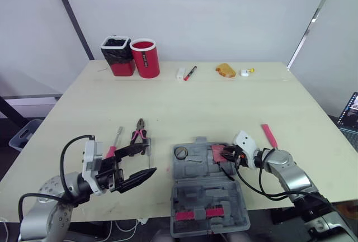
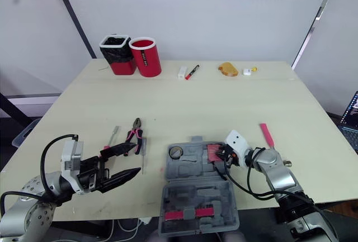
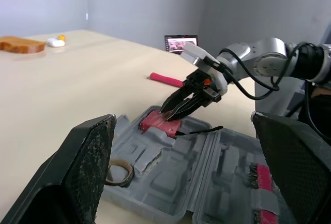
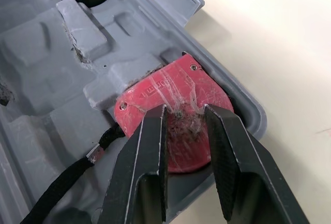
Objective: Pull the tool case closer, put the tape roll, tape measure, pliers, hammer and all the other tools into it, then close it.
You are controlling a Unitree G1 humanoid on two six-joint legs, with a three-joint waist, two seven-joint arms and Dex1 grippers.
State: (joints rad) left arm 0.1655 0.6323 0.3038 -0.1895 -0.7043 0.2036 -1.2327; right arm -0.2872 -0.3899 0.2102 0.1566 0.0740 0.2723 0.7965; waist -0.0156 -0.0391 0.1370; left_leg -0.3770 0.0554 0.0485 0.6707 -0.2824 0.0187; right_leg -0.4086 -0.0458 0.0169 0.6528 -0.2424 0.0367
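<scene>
As I looked in, the red tape measure (image 4: 155, 92) sat in the right-hand corner pocket of the open tool case (image 1: 193, 172), near the table's (image 1: 224, 102) front edge. My right gripper (image 4: 183, 111) was slightly parted, tips against its face. The tape roll (image 1: 181, 153) lay in the left pocket. My left gripper (image 1: 150, 159) hung spread wide beside the pliers (image 1: 139, 131).

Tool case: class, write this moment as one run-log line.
case open | tape roll in case | right tool part shut on tape measure in case | left tool open | pliers on table
</scene>
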